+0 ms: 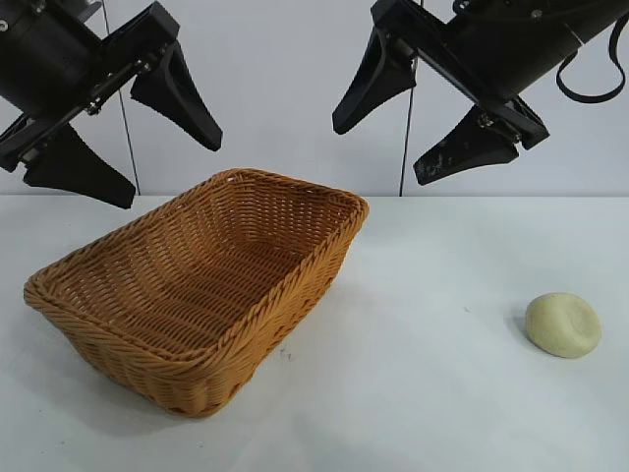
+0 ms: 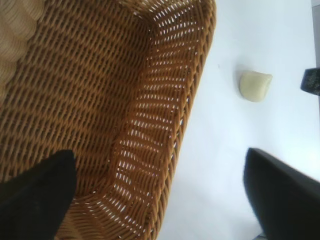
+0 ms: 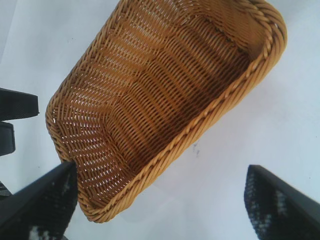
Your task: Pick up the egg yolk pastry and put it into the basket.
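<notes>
Wicker basket (image 1: 197, 295): empty, on the white bench (image 1: 413, 393).
Pastry (image 1: 562, 324): on the bench, well apart from the basket.
Right gripper (image 1: 418, 123): raised, wide open, holding nothing.
Left gripper (image 1: 123, 128): raised above the basket, open, empty.
Advice: lower the right gripper squarely over the pastry; close gently.

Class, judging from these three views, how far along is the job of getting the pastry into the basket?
Nothing is done yet. The pastry lies on the table, apart from the basket, which holds nothing. In hand: nothing; the left hand and right hand hang open above. Picking up and placing are both left.
</notes>
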